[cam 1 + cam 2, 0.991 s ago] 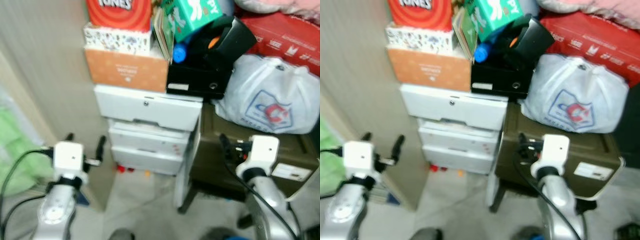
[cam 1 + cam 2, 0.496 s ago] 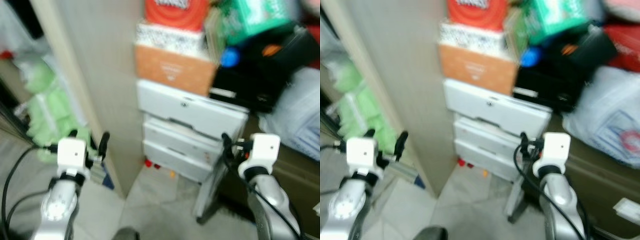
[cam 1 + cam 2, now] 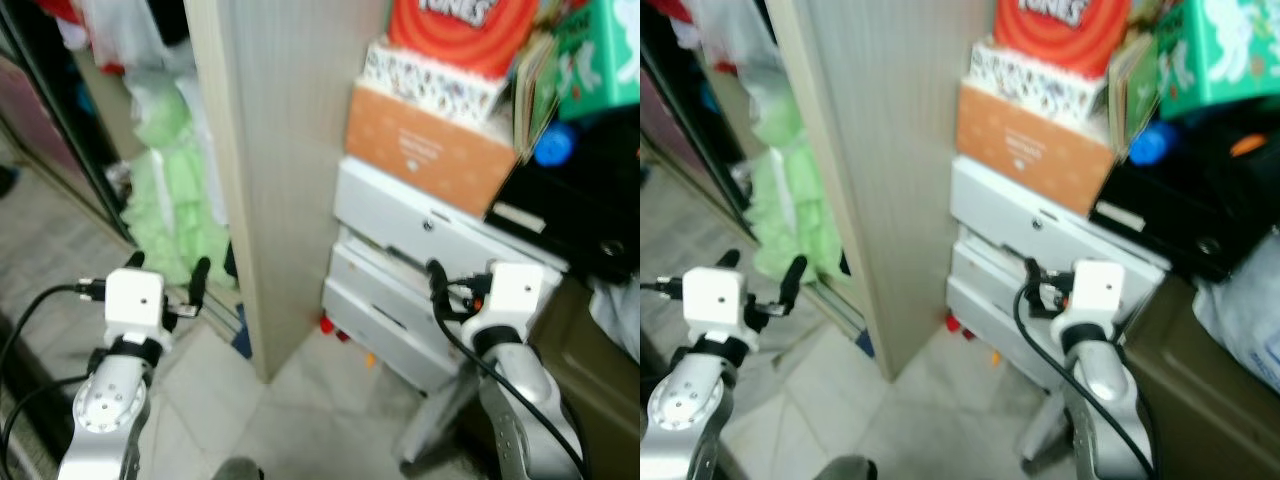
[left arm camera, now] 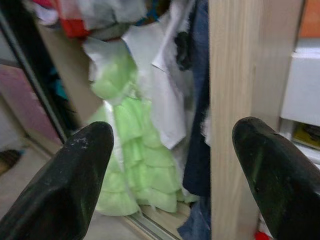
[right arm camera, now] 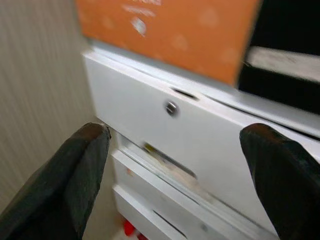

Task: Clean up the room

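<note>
- So, both arms are up in front with nothing held. Left end effector (image 3: 165, 277) has its two black fingers spread wide, hanging over the pale tiled floor (image 3: 320, 420) just in front of the closet opening.
- Right end effector (image 5: 175, 175) is spread wide too, empty, pointed at the white plastic drawer unit (image 3: 420, 270) and close to its front.
- Standing right between the two arms is a tall light wood-grain panel (image 3: 285, 150), upright, running down to the floor. It splits the closet side from the drawer side.
- Left of that panel there's a frilly light-green garment (image 4: 127, 160) hanging next to a white garment (image 4: 160, 95) and something dark blue (image 4: 197, 125) pressed against the panel edge. A dark sliding-door frame (image 3: 50, 130) runs along the far left.
- Top drawer of the white unit has a small round lock (image 5: 171, 107) in the middle; the drawers below sit a bit uneven.
- Stacked on the unit: an orange cardboard box (image 3: 420, 150), a white patterned box (image 3: 430, 80) on that, and a red box on top.
- Beside those, a black box (image 3: 580, 220) with a blue bottle cap (image 3: 552, 145) poking up, and a green carton (image 3: 600, 60) above.
- A few small red and orange bits (image 3: 340, 330) lie on the floor at the foot of the drawers.
- An olive-brown case (image 3: 1200, 390) sits low on the right, beside the drawers.
</note>
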`<state>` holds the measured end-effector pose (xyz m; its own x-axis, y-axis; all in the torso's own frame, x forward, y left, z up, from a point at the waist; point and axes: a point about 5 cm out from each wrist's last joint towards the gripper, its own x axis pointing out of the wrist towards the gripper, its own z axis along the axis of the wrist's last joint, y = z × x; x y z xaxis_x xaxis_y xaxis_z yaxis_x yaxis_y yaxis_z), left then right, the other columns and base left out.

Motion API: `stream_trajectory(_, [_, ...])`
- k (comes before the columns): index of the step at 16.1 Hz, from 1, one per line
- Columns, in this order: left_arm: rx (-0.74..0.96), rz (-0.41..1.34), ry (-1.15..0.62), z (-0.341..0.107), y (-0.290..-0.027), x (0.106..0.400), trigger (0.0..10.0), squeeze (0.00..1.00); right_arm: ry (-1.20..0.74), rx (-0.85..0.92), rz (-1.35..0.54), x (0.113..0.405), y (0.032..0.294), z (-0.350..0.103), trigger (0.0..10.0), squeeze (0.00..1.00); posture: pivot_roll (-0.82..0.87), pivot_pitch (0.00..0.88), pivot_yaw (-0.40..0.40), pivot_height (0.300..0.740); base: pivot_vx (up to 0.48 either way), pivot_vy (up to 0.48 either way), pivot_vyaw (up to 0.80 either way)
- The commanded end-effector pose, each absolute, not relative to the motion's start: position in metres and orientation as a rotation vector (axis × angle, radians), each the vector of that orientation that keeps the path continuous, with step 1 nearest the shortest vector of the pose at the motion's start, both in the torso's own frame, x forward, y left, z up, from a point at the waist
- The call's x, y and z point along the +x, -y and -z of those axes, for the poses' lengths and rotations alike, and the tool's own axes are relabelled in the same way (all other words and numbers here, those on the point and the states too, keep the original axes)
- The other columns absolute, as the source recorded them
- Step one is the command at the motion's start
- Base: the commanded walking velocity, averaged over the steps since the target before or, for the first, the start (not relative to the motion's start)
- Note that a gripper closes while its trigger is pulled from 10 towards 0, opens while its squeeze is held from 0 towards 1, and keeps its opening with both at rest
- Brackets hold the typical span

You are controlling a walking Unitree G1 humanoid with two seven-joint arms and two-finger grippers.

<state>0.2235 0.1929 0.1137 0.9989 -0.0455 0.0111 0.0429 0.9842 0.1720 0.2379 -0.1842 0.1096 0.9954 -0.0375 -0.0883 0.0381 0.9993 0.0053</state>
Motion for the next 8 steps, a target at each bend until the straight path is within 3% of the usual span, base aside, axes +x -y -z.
stream_trajectory(1, [0.166,0.074,0.032,-0.1171,-0.1853,0.2273,10.0,0.00,-0.097,-0.004,0.059,0.2365,0.1918,-0.1085,10.0,0.00,0.00,0.026,-0.066,0.740,0.000,0.000,0.80])
stream_trajectory(8, [0.169,0.086,0.037,-0.1181,-0.1845,0.2298,10.0,0.00,-0.094,-0.004,0.058,0.2375,0.1914,-0.1086,10.0,0.00,0.00,0.022,-0.064,0.740,0.000,0.000,0.80])
